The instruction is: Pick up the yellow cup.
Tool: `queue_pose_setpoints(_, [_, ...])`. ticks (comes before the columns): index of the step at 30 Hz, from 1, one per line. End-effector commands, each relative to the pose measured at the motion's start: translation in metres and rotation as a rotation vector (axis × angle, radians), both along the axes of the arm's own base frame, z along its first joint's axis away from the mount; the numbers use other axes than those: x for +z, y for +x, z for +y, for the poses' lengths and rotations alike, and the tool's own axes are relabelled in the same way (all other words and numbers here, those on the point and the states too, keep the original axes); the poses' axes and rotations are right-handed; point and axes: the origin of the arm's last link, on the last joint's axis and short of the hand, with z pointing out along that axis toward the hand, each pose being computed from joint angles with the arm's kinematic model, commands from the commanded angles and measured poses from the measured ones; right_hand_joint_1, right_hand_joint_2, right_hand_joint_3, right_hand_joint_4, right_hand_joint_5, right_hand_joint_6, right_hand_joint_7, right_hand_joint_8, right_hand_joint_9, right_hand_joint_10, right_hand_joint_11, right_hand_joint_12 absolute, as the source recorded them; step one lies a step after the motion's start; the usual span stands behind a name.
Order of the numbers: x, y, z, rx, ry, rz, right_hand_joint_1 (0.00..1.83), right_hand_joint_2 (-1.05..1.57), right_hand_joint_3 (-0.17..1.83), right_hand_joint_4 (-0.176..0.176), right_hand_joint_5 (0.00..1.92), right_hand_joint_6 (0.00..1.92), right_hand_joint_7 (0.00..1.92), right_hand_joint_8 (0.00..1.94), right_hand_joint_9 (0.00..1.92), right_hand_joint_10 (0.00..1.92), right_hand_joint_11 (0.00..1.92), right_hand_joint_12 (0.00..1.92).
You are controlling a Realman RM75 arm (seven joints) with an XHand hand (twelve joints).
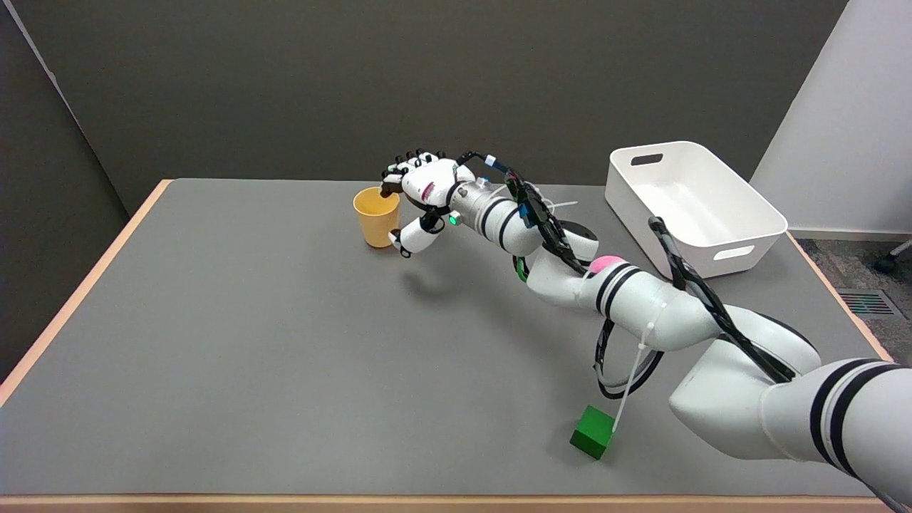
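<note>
Overhead, a grey counter (249, 356) with a pale wood edge sits against a dark grey wall, a lighter wall at the right. Toward its far side stands the yellow cup (375, 216), upright on the surface, open mouth up, plain and tapered. The robot hand (420, 199) is just beside the cup on its right, fingers curled over near the rim and thumb low by the base; whether it grips or merely touches cannot be told. A white bin (695, 206) and a green block (593, 432) lie well apart.

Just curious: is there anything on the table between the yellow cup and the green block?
No. In the head view, only bare grey table lies between the yellow cup and green block.
</note>
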Motion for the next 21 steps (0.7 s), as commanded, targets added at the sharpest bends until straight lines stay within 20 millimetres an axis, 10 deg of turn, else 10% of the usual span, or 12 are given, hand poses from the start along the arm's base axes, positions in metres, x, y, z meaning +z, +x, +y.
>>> queue_pose_setpoints(1, [-0.0116, -0.0132, 0.0007, -0.034, 0.025, -0.001, 0.75, 0.65, 1.04, 0.083, 0.23, 0.63, 0.06, 0.28, 0.01, 0.53, 0.00, 0.78])
queue_pose_setpoints(11, [-0.0180, -0.0194, -0.0004, -0.058, 0.022, -0.006, 0.62, 0.76, 0.87, 0.113, 0.28, 0.74, 0.10, 0.22, 0.04, 0.47, 0.00, 0.75])
queue_pose_setpoints(17, [-0.0187, -0.0185, -0.0007, -0.056, 0.024, -0.006, 0.70, 0.80, 0.89, 0.146, 0.29, 1.10, 0.12, 0.22, 0.06, 0.47, 0.00, 0.75])
queue_pose_setpoints(19, [-0.0199, -0.0178, -0.0007, -0.053, 0.026, -0.002, 0.69, 1.16, 0.45, 0.170, 0.42, 1.63, 0.11, 0.29, 0.05, 0.50, 0.00, 0.77])
queue_pose_setpoints(21, [-0.0201, -0.0171, -0.0009, -0.050, 0.025, 0.006, 0.71, 1.26, 0.30, 0.176, 0.48, 1.74, 0.12, 0.28, 0.05, 0.51, 0.00, 0.76])
